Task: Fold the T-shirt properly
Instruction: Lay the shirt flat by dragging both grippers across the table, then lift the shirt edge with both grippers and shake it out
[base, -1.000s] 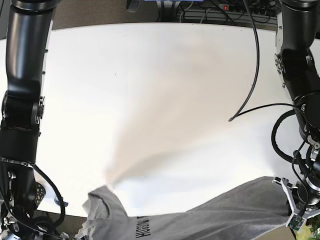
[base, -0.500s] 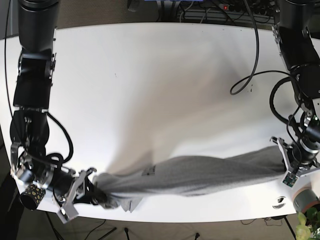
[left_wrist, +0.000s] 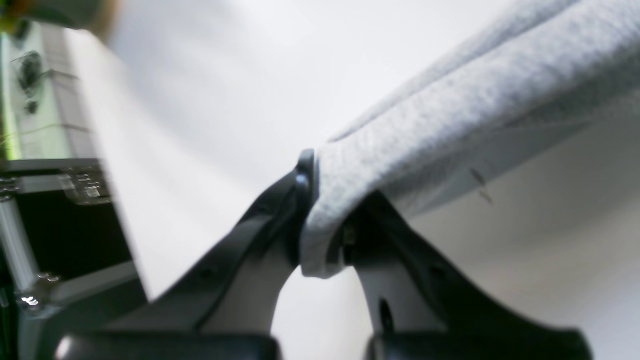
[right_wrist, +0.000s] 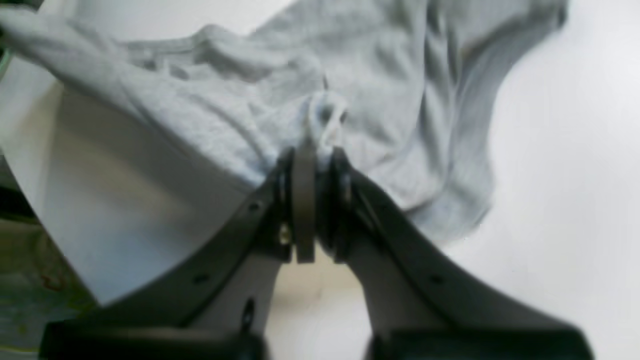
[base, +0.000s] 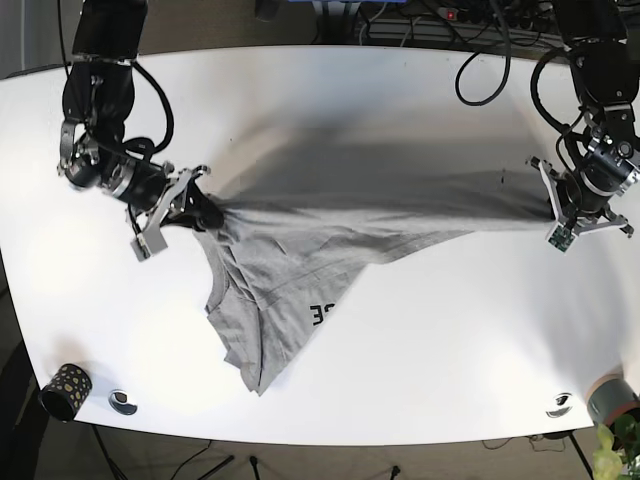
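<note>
Both sets of my fingers are clamped on the T-shirt, one at each end. Right fingers pinch a bunched bit of fabric on the base view's left; wrist cam shows cloth squeezed tight between the pads w/ the rest fanning out beyond. Left fingers hold a hem edge on the opposite side; cloth wraps over the tip and runs off taut.

Shirt is stretched across the middle of the white counter btwn my two grips, top edge pulled into a nearly straight line. Lower part sags in a loose triangle toward the near edge, wrinkled, some print showing near its middle. Not flat yet, so I judge this as still the spread-out stage, folding proper not begun.

Risks, as I see it:
- Right grip is on a small wad, prob. more than one layer. Pull harder and it could slip, or drag the shirt skewed.
- If I lower it now, the hanging part likely lands creased or folded under, giving a lopsided fold.
- Small cup and round bits near counter's front corners are well apart from the cloth, low concern.
</note>
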